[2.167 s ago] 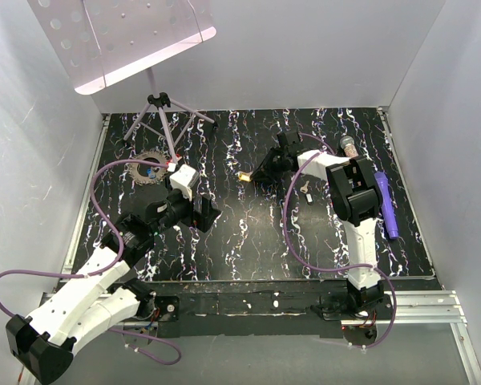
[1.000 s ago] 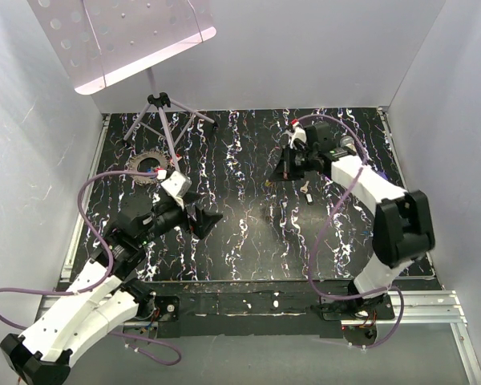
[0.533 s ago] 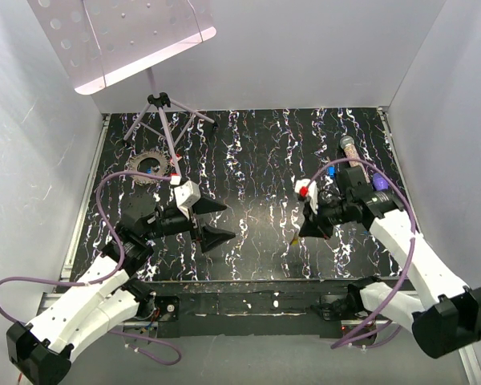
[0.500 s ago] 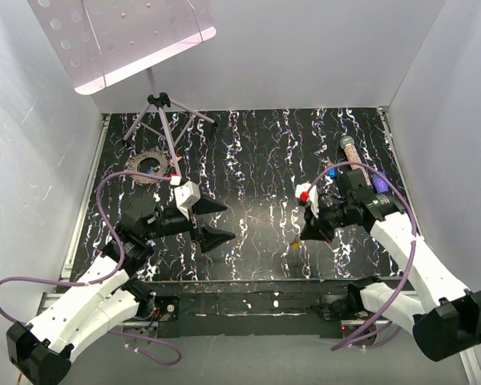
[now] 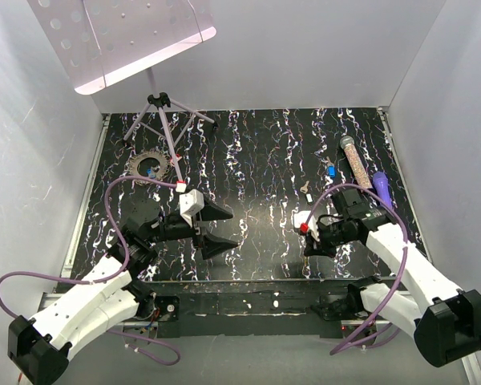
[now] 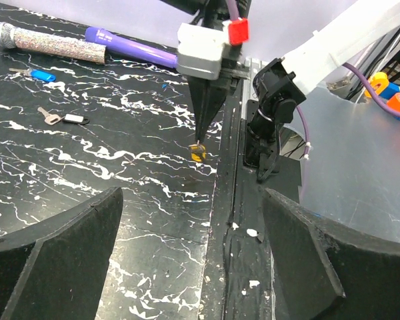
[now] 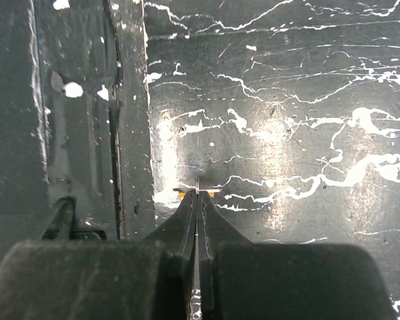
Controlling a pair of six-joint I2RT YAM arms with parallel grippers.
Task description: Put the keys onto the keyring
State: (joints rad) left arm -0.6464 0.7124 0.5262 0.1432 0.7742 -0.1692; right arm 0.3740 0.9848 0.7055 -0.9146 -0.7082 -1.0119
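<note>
Two pincers are in my views, and they are in different states. My left pincer point(image 5: 234, 229) is spread wide, high over the near left part of the bench point(image 5: 256, 160), and I see nothing between its fingers. My right pincer point(image 6: 201, 137) points down with its fingers pressed together, and it pinches the yellow-orange key point(image 6: 198, 154) by a thin part, so the coloured head hangs just under the tips. This key is at the near edge of the bench, close to the dark rail in front. It does not touch the surface but hangs a little above it. In the right wrist view only two small orange bits show, one on each side of the closed tips. Farther back on the right side the blue key point(image 5: 331, 170) lies flat, and the silver key point(image 5: 305, 188) lies nearer to me, with a small black piece just beside it. Both are well apart from the right pincer. A glittery microphone point(image 5: 354, 160) and a purple marker point(image 5: 382, 188) lie near the right edge, almost parallel. On the far left there is a toothed disc point(image 5: 148, 167) near the feet of a tripod point(image 5: 164, 112).
</note>
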